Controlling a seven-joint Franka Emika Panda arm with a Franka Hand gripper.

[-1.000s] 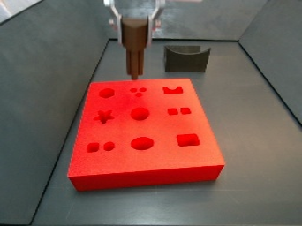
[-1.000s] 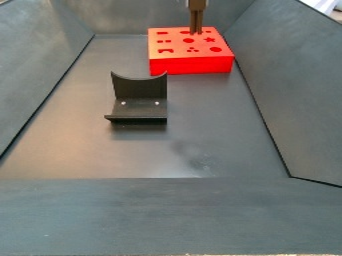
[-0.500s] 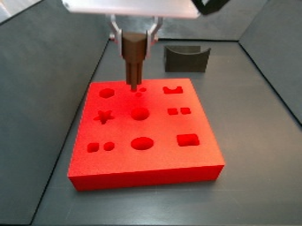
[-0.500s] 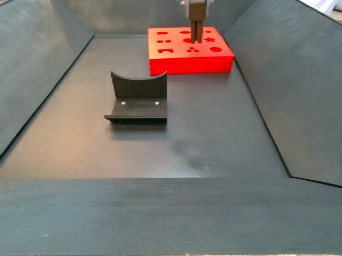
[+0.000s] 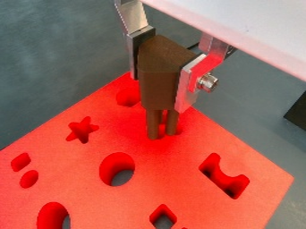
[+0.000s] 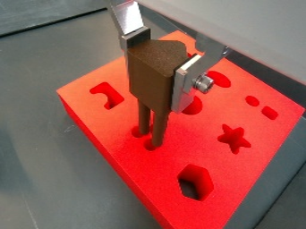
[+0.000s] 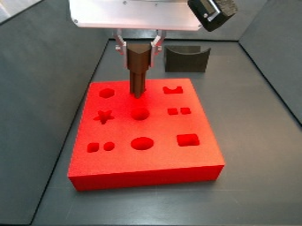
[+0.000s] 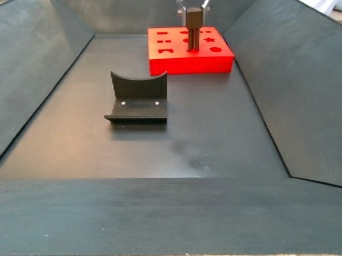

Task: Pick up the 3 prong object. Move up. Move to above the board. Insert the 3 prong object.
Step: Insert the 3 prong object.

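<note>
My gripper (image 5: 165, 67) is shut on the 3 prong object (image 5: 153, 80), a brown upright peg with thin prongs hanging below it. It also shows in a wrist view (image 6: 153, 89), held in the gripper (image 6: 162, 67). The prongs' tips (image 5: 159, 125) reach the top of the red board (image 5: 72, 170) at its small round holes and seem just inside them. In a side view the gripper (image 7: 138, 42) holds the object (image 7: 137, 72) upright over the board's (image 7: 118, 128) far part. The other side view shows the object (image 8: 194, 32), the gripper (image 8: 194, 10) and the board (image 8: 194, 65) at the far end.
The dark fixture (image 7: 186, 58) stands on the grey floor behind the board; it shows mid-floor in a side view (image 8: 136, 98). Sloping grey walls (image 8: 40, 90) enclose the floor. The board has star, round and square cutouts around the object.
The gripper has come down with the 3 prong object. The prongs were above the board and now reach its top at the small holes.
</note>
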